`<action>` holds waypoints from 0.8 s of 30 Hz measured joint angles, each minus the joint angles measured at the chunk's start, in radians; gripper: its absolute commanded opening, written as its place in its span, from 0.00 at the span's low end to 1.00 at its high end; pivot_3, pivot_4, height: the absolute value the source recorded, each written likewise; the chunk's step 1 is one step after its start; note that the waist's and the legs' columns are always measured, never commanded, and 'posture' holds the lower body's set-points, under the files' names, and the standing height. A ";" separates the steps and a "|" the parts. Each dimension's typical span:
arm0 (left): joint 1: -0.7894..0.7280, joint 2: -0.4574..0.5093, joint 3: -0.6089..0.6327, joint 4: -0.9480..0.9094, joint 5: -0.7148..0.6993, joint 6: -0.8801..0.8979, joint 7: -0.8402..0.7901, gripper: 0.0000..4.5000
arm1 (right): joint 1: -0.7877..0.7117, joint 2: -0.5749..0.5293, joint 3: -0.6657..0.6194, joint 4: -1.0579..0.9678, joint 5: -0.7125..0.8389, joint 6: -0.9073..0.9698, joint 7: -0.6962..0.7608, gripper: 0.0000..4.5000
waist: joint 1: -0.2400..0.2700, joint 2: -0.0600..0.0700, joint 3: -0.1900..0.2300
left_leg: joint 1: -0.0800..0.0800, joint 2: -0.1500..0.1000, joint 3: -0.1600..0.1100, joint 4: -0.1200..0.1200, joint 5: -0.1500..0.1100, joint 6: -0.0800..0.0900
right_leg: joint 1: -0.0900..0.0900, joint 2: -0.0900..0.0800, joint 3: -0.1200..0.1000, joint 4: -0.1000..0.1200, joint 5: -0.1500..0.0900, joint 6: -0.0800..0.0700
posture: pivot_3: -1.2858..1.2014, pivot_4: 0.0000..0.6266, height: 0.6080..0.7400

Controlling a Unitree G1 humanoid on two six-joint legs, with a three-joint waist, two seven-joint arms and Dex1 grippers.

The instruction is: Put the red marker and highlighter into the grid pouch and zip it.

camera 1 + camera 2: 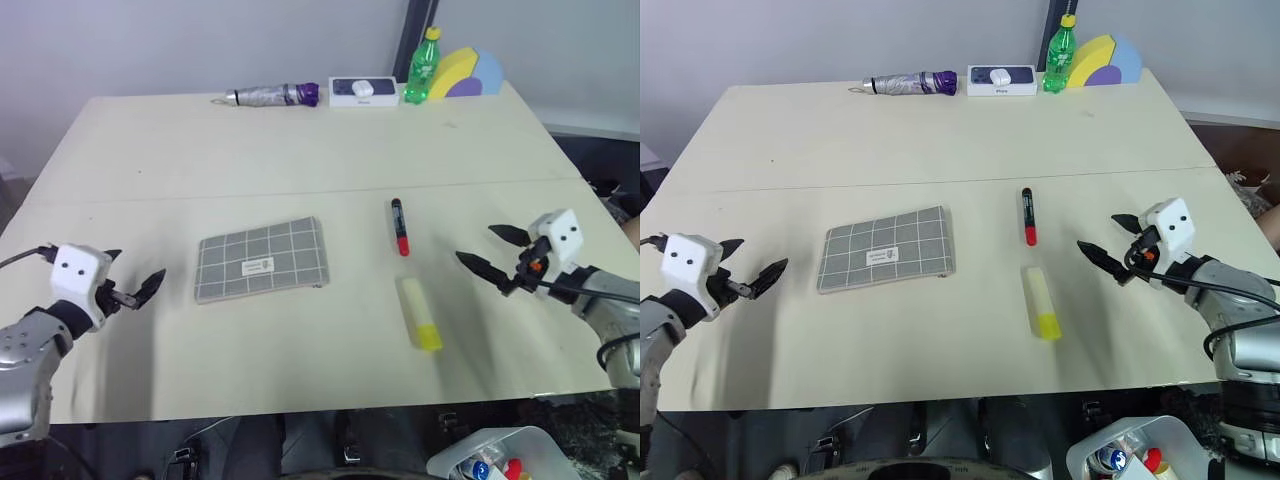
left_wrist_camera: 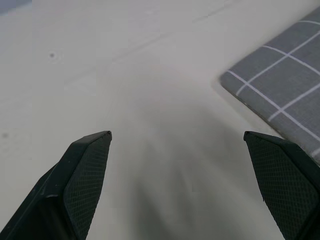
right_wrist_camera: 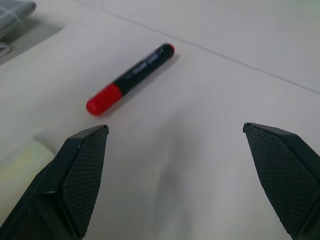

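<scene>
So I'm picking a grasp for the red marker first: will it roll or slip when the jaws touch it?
The red marker looks like a slim round barrel lying flat on the smooth table, so a sideways nudge would probably roll it. Its glossy surface may slip a little, though the textured pads should help. It seems light and stiff, so it should lift without bending.

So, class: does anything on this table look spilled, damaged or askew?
Nothing stands out. The grey grid-lined fabric pouch, black marker with red end and yellow-capped pale highlighter lie flat, apart and intact.
</scene>
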 measured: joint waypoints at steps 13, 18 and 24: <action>-0.081 0.055 -0.159 0.142 0.285 -0.365 0.061 1.00 | -0.258 0.199 0.310 -0.101 -0.130 0.192 -0.250 0.01 | -0.015 -0.001 0.000 | -0.001 0.000 0.001 -0.001 0.000 0.000 | -0.002 -0.001 0.001 0.000 0.000 0.000 | 0.52 0.24 1.00; -0.083 0.117 -0.196 0.237 0.339 -0.494 0.042 1.00 | -0.328 0.296 0.420 -0.009 -0.242 0.202 -0.344 0.01 | -0.025 -0.001 -0.001 | -0.001 0.000 0.002 -0.002 0.000 0.000 | -0.003 -0.001 0.002 0.000 0.001 0.000 | 0.52 0.24 1.00; -0.035 0.201 -0.197 0.316 0.353 -0.627 -0.008 1.00 | -0.436 0.418 0.523 0.156 -0.319 0.190 -0.373 0.01 | -0.025 -0.001 -0.001 | -0.002 0.001 0.004 -0.002 0.000 0.000 | -0.005 -0.001 0.003 0.001 0.001 0.000 | 0.52 0.24 1.00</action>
